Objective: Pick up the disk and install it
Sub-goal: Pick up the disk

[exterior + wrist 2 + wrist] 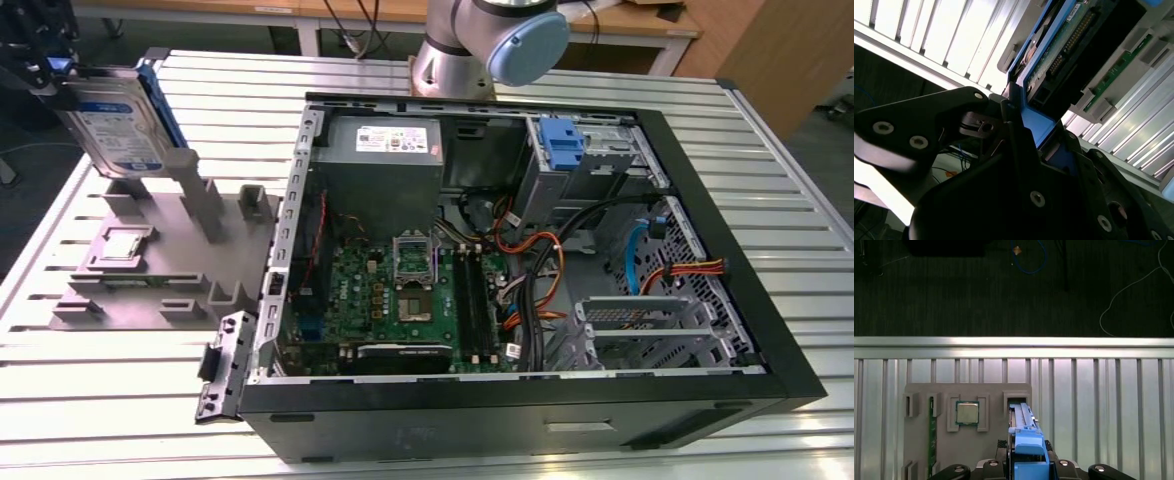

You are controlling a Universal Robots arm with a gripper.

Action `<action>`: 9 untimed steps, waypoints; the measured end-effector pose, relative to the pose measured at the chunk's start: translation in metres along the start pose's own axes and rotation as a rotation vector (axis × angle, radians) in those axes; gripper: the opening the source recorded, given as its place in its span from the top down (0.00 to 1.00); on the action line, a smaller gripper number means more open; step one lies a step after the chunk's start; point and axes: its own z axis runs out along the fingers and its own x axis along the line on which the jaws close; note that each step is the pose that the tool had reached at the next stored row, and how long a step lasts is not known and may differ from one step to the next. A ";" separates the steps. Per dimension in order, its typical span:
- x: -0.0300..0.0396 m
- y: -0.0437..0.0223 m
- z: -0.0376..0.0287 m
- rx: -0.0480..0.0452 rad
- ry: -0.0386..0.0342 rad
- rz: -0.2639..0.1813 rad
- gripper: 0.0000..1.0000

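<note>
- At ten o'clock in the exterior view, we see the gripper (54, 78) clamped on the disk (118, 122), closed tight on the blue carrier (160, 100) that frames the drive.
- We see the disk on edge and slightly tilted, white label with its blue band facing the camera, just above the tall posts of the grey holder (140, 262); we cannot tell whether its lower end touches them.
- We find the holder at nine o'clock on the slatted table (107, 390), a square processor chip (118, 245) lying in one of its pockets.
- We see the open computer case (507, 420) from the centre out to three o'clock, well apart from the disk, with the power-supply box (387, 150) at twelve o'clock inside it and a bare blue bracket (561, 148) at one o'clock.
- In the second wrist view we see the black fingers (939, 112) pinching the carrier's blue edge, the drive's green circuit board beyond them.
- In the first wrist view we see the carrier over the holder, near the chip.
</note>
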 end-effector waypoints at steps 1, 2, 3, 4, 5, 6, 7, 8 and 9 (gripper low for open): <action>0.0000 0.0000 -0.0002 0.0000 0.0000 0.000 0.63; 0.0000 0.0000 -0.0004 -0.0001 0.0000 0.000 0.63; 0.0000 0.0000 -0.0007 -0.0001 0.0001 0.000 0.63; 0.0000 0.0000 -0.0009 -0.0001 0.0001 0.000 0.63; -0.0001 0.0000 -0.0010 -0.0001 0.0001 0.000 0.63; -0.0001 0.0000 -0.0011 0.0000 0.0000 0.000 0.63; -0.0001 0.0000 -0.0015 -0.0002 0.0001 0.000 0.63; -0.0001 0.0001 -0.0019 -0.0003 0.0001 0.000 0.63; -0.0001 0.0001 -0.0022 -0.0002 0.0001 0.000 0.63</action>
